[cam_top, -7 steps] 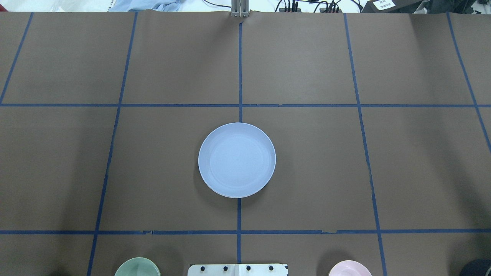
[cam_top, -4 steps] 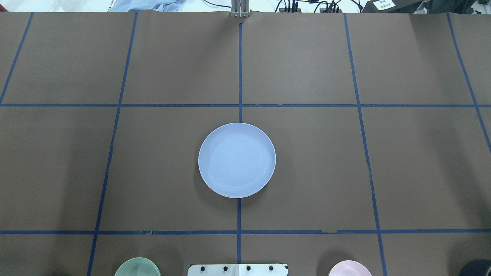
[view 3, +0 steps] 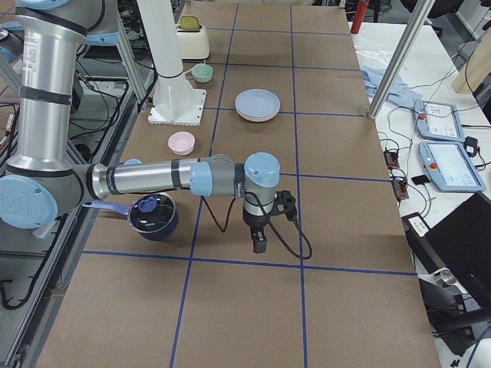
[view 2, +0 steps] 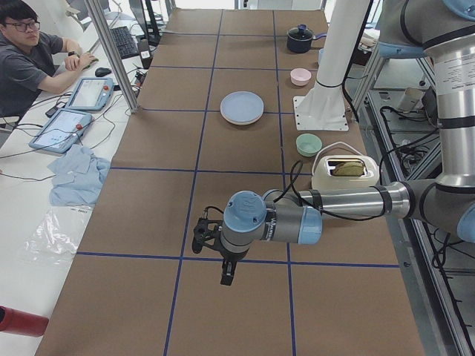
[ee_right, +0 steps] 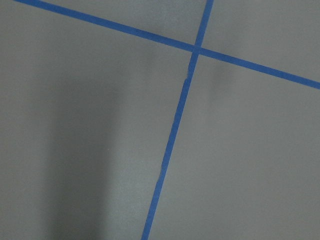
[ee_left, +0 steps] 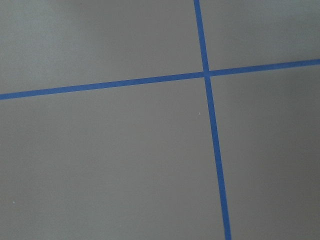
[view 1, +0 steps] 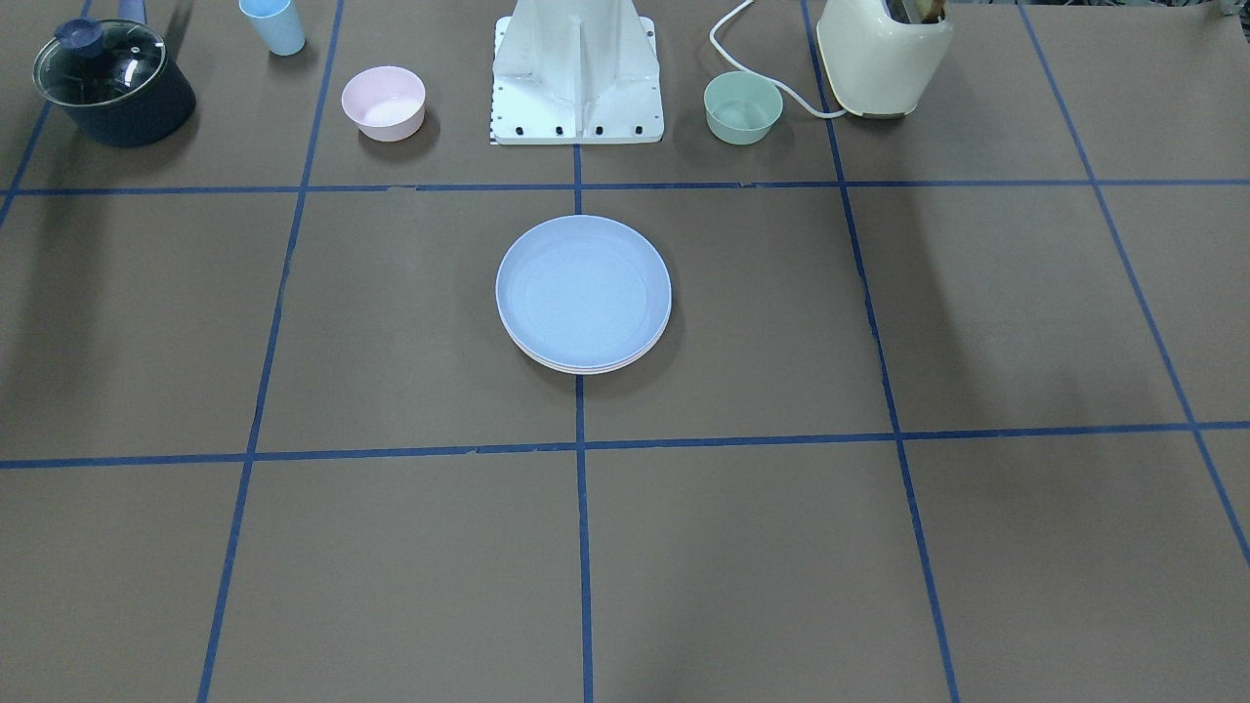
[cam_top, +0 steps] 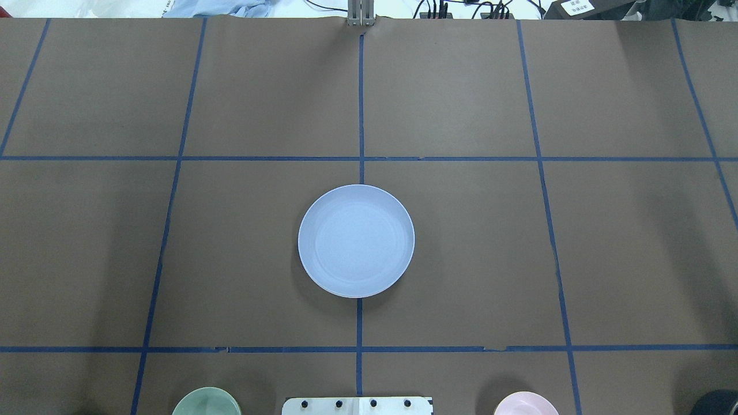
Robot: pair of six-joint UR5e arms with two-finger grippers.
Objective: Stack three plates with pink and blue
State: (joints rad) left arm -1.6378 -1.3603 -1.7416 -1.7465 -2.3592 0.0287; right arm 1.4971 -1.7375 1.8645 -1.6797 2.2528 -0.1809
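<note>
Plate stack (view 1: 583, 293), blue on top: midway between left gripper (view 2: 225, 277) and right gripper (view 3: 259, 244), well apart from both; both grippers open.

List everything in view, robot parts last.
table: one, brown with blue tape grid, throughout.
plates: three stacked, light blue on top, two paler rims beneath, table centre.
pink bowl: one, pink, robot's right of pedestal.
green bowl: one, green, robot's left of pedestal.
toaster: one, cream, beside green bowl.
pot: one, dark blue, glass-lidded, robot's far right.
cup: one, light blue, beside pot.
operator: one, grey shirt, beside table.
pedestal: one, white, robot's table edge.
left gripper: one, black, above table.
right gripper: one, black, above table.
</note>
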